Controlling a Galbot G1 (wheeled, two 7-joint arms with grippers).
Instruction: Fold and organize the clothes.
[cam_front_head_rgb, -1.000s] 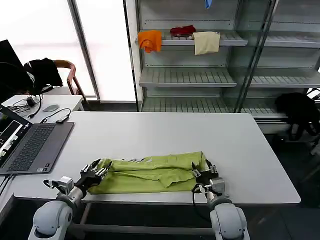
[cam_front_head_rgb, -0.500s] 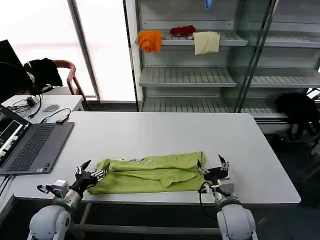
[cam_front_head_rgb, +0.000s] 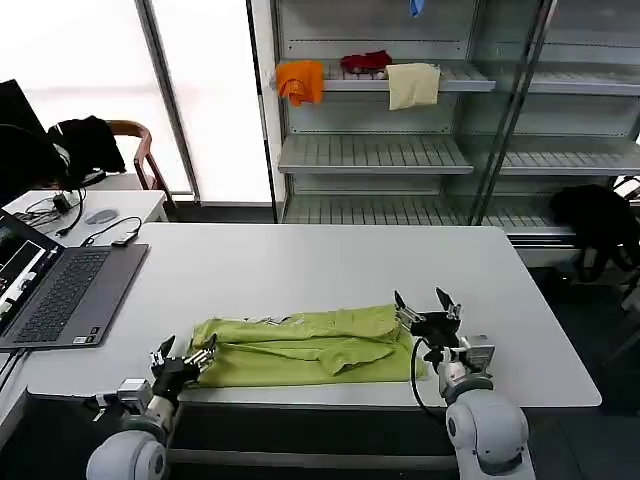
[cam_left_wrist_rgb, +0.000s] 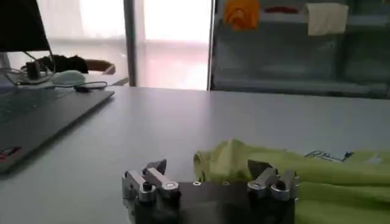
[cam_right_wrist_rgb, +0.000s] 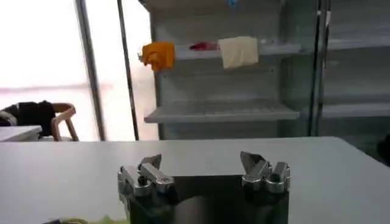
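The clothes are one lime yellow-green T-shirt (cam_front_head_rgb: 300, 345), folded into a long band near the table's front edge. My left gripper (cam_front_head_rgb: 183, 352) hovers low at the band's left end, open and holding nothing. In the left wrist view the left gripper (cam_left_wrist_rgb: 207, 167) has its fingers spread just short of the shirt (cam_left_wrist_rgb: 323, 182). My right gripper (cam_front_head_rgb: 420, 300) stands open above the band's right end, lifted off the cloth. In the right wrist view the right gripper (cam_right_wrist_rgb: 201, 160) is empty, with a scrap of the shirt (cam_right_wrist_rgb: 103, 220) at the edge.
An open laptop (cam_front_head_rgb: 60, 290) lies on the table's left side. Behind the white table (cam_front_head_rgb: 330, 265) stands a shelf unit (cam_front_head_rgb: 400, 155) with orange (cam_front_head_rgb: 300, 80), red (cam_front_head_rgb: 366, 62) and cream (cam_front_head_rgb: 412, 85) cloths. A chair with a black garment (cam_front_head_rgb: 85, 140) is at the back left.
Both grippers stayed open. The left one drew back toward the front edge; the right one rose and moved slightly right. The shirt lies still.
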